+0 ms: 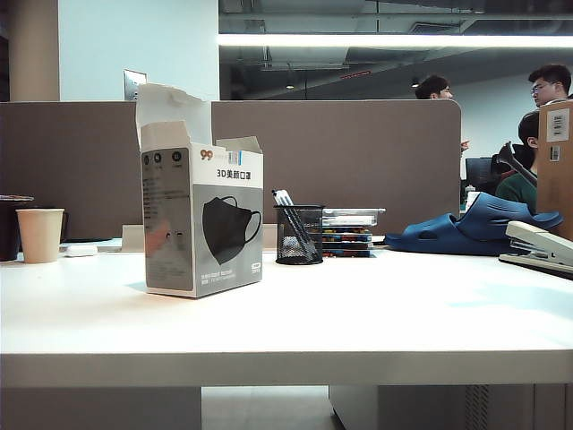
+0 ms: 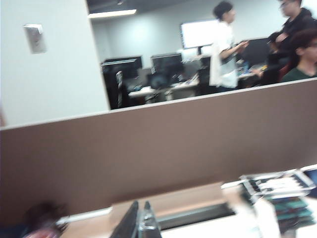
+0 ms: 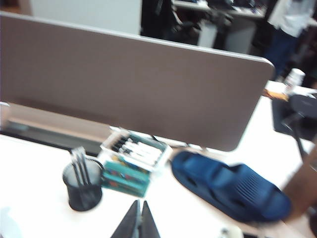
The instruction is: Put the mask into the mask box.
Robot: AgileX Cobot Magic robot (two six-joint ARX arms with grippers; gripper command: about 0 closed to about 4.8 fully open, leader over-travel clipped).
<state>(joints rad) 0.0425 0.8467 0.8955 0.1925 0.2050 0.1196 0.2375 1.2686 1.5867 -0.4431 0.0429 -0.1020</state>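
Left gripper (image 2: 140, 220), seen only in its wrist view, is closed with nothing held; right gripper (image 3: 140, 220) likewise is shut and empty above the white table (image 1: 376, 305), with the mesh pen cup (image 3: 83, 184) at its 10 o'clock. Neither arm appears in the exterior view. The mask box (image 1: 203, 221) stands upright, flaps raised, at 9 o'clock from the pen cup. No mask is visible anywhere; judged from the scene, insertion cannot be confirmed.
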